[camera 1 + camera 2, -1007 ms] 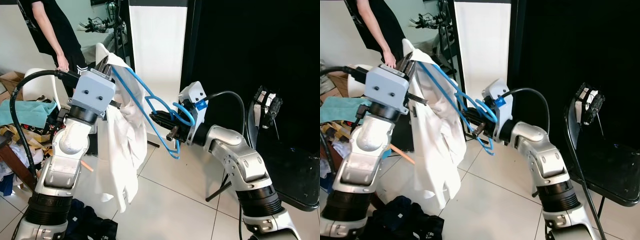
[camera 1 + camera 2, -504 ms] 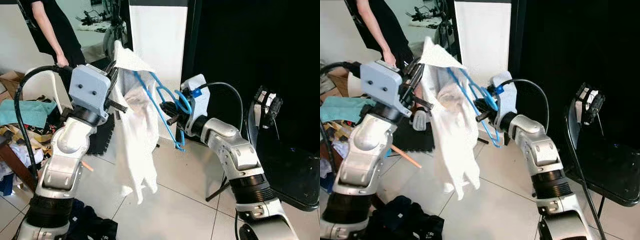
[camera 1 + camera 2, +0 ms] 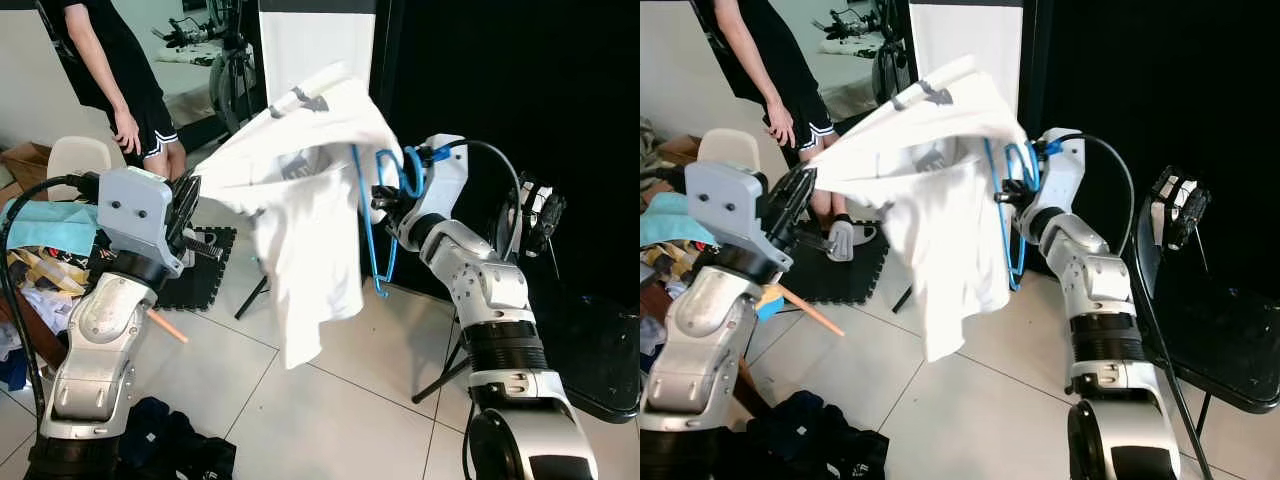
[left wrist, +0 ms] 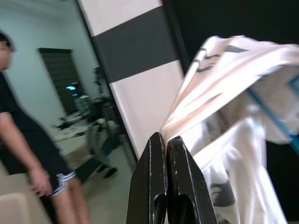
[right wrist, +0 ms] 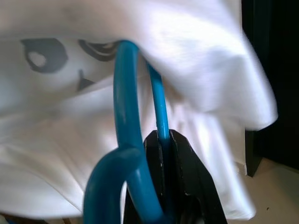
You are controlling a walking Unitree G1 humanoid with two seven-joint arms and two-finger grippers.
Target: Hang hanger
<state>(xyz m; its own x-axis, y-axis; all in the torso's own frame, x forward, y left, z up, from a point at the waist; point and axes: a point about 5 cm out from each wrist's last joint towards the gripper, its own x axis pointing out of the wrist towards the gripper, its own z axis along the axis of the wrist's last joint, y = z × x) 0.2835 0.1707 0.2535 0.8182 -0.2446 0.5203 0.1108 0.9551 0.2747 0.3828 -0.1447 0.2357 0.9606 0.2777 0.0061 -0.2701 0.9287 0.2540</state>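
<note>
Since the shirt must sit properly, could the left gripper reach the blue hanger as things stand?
Probably not: the left gripper is shut on the white shirt, while the right gripper holds the blue hanger beyond it.

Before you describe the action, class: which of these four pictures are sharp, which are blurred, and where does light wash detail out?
Left and right eye views: fairly sharp, black backdrop swallows detail. Left wrist view: white shirt and person soft, left gripper crisper. Right wrist view: blue hanger close and blurred, shirt overexposed.

shirt [image 3: 310, 200] between grippers, hanger [image 3: 375, 225] at its right
</note>
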